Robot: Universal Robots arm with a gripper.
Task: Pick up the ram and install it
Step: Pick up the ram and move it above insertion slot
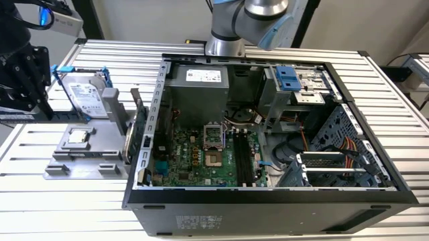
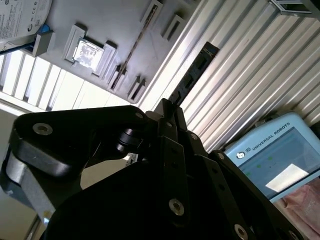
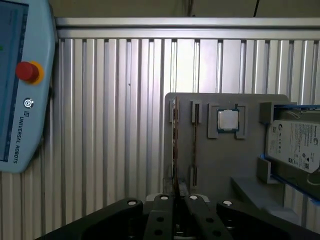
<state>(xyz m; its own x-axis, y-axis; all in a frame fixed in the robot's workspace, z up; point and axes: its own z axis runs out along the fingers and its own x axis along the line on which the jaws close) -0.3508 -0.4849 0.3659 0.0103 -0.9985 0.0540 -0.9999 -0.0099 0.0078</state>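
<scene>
**Fingers**: narrow, pressed together on the middle of the ram.

**Gripper**: black linkage body; in both wrist views it takes up the near foreground.

**Ram**: a long, dark stick with black chips, held in the fingers. Its free ends project past the fingertips, over the fixture. In the first wrist view it is seen edge-on as a thin line along the fixture's border.

**Fixture**: grey slotted holder lying on the surface. It carries:
- a processor in a square recess;
- a hard drive in a blue frame, just beside the processor.

**Teach pendant**: pale blue, with a red stop button, resting on the surface well apart from the fixture.

**Computer case**: side open, with the green motherboard exposed. It stands to the exterior view's right of the fixture.
</scene>
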